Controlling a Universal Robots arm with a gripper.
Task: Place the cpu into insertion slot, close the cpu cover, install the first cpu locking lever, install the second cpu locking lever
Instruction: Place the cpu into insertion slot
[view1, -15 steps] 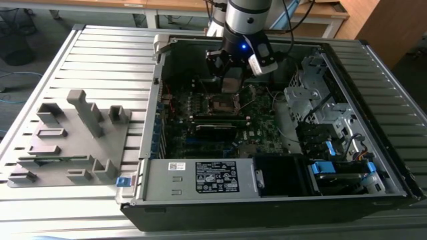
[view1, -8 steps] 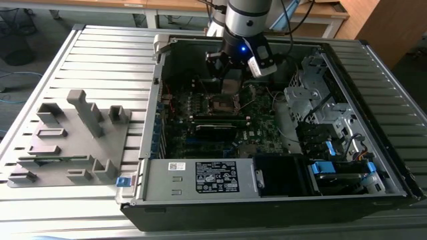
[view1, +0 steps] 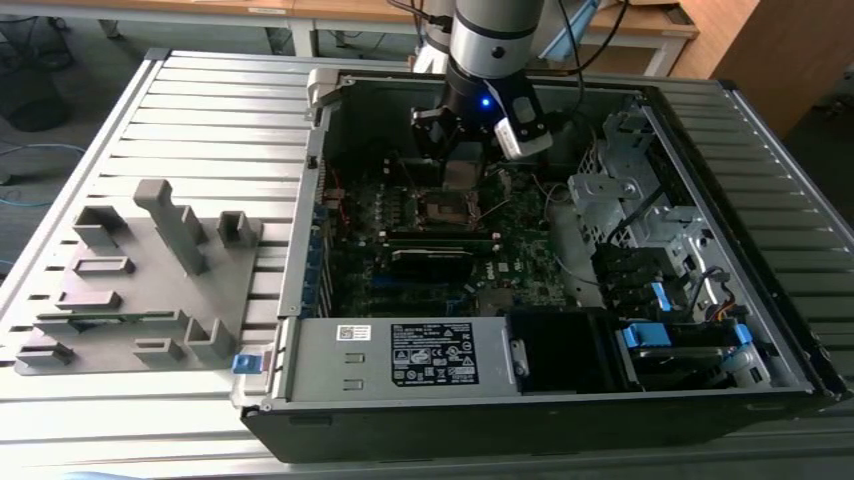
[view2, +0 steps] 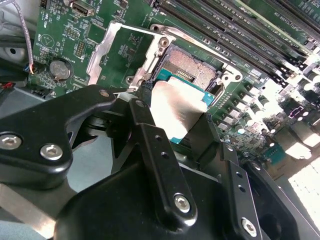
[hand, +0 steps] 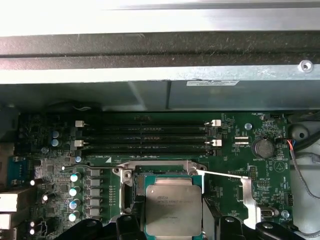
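The gripper (view2: 176, 125) is pinching the cpu (view2: 175, 100) by two opposite edges, with a black finger (view2: 145, 117) pressing on each side and the dull silver top facing up. It is holding the cpu over the socket (view2: 192, 67), covering only part of it. The fine pin field of the socket is lying bare beyond the cpu's far edge. The cpu is not sitting flat in the socket, and whether its lower edge is touching the rim cannot be told.

The cover (view2: 122, 55) is standing swung open just beside the socket, with green board showing through its square window. In the first wrist view the cpu (hand: 173, 210) is hanging between the gripper (hand: 173, 231) fingertips above the socket (hand: 127, 182). There a thin metal lever (hand: 222, 174) is reaching from the socket's corner toward the open cover (hand: 248, 195).

Long black memory slots (hand: 145, 132) are running close along one side of the socket. A row of small silver capacitors (hand: 75, 197) is crowding another side, and a coin battery (hand: 263, 147) is sitting near the cover.

In the exterior view the arm (view1: 494, 40) is reaching down into the open computer case (view1: 307, 250), with the gripper (view1: 461, 170) low over the motherboard (view1: 400, 280). A drive cage (view1: 627, 200) is standing on the exterior view's right and a power supply box (view1: 400, 355) below. A grey parts holder (view1: 134, 280) is resting on the slatted table (view1: 200, 110), well apart from the work.
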